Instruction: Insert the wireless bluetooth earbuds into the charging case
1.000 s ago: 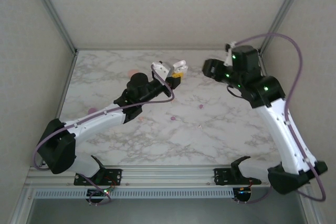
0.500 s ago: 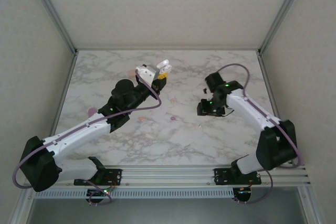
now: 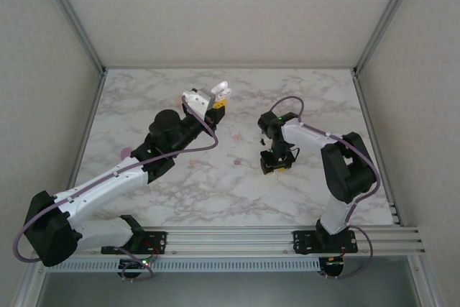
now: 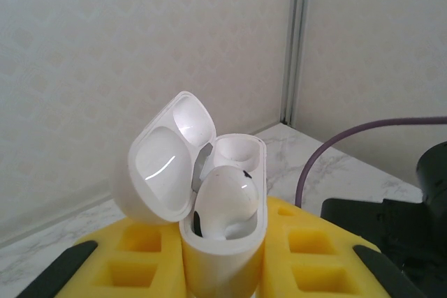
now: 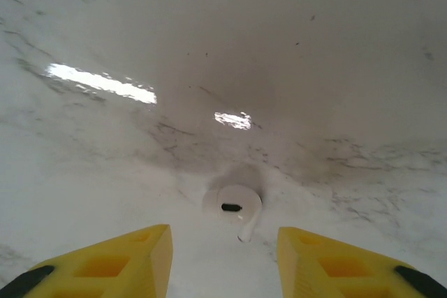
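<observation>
My left gripper [image 3: 215, 100] is raised over the back middle of the table and is shut on the white charging case [image 4: 225, 252], which stands upright between its yellow fingers [image 4: 122, 263]. The case's lid [image 4: 164, 165] is flipped open. One white earbud [image 4: 223, 197] sits in the near socket; the far socket [image 4: 237, 150] is empty. My right gripper [image 3: 276, 164] points straight down at the table right of centre. In its wrist view a second white earbud [image 5: 234, 207] lies on the marble between the yellow fingertips [image 5: 122, 259], which stand apart from it on both sides.
Small pink and purple pieces lie scattered on the marble: a pink one [image 3: 180, 100] at the back left, a purple one [image 3: 126, 153] at the left, another purple one [image 3: 237, 162] near the middle. Walls with metal posts close in the table's sides and back.
My right arm has swung from the back right down to the table right of centre, its jaws narrowing. The left arm has shifted a little to the left with the case.
</observation>
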Controlling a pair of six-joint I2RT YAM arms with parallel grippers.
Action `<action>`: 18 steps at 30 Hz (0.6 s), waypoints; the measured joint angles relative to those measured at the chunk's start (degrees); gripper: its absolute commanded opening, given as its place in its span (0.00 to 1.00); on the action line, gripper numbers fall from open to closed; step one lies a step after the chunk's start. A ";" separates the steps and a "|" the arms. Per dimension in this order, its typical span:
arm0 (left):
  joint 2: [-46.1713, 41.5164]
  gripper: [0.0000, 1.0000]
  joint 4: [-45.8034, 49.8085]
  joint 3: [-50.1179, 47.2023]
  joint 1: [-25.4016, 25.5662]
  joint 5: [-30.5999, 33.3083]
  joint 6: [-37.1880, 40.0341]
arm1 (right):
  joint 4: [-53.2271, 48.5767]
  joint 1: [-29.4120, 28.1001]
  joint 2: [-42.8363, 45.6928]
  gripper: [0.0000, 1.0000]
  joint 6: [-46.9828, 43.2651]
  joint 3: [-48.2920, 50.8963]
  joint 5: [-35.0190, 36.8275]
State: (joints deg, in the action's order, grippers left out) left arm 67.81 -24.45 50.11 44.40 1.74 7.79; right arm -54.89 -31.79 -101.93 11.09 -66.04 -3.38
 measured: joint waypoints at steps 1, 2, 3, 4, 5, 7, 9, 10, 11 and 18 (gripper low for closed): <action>0.00 0.19 0.11 0.00 0.00 0.11 0.00 | 0.00 -0.28 -0.61 0.43 0.00 -0.02 0.42; 0.00 0.19 0.17 0.00 -0.04 0.11 0.00 | 0.00 -0.46 -1.11 0.44 0.00 -0.07 0.79; 0.00 0.19 0.26 0.00 -0.04 0.11 0.00 | 0.02 -0.61 -1.42 0.44 0.00 -0.07 0.83; 0.02 0.20 0.31 0.00 -0.04 0.13 0.00 | 0.02 -0.70 -1.70 0.43 0.00 -0.09 0.94; 0.04 0.19 0.31 0.00 -0.04 0.13 0.00 | 0.02 -0.79 -1.92 0.42 0.00 -0.09 1.07; 0.09 0.19 0.33 0.00 -0.04 0.13 0.00 | 0.04 -0.87 -2.25 0.41 0.00 -0.09 1.40; 0.15 0.19 0.33 0.00 -0.04 0.13 0.15 | 0.17 -0.90 -2.60 0.39 0.00 -0.09 1.73; 0.22 0.19 0.31 0.00 -0.04 0.13 0.17 | 0.28 -0.94 -2.84 0.39 0.00 -0.09 1.86; 0.26 0.19 0.33 0.00 -0.04 0.13 0.17 | 0.35 -0.96 -3.06 0.38 0.00 -0.15 1.90; 0.55 0.19 0.55 0.00 -0.04 0.15 0.17 | 1.20 -1.20 -4.37 0.34 0.02 -0.50 1.97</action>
State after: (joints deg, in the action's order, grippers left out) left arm 68.36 -23.90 50.11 44.36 1.89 7.97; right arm -53.69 -32.99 -106.30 11.11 -66.54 -1.41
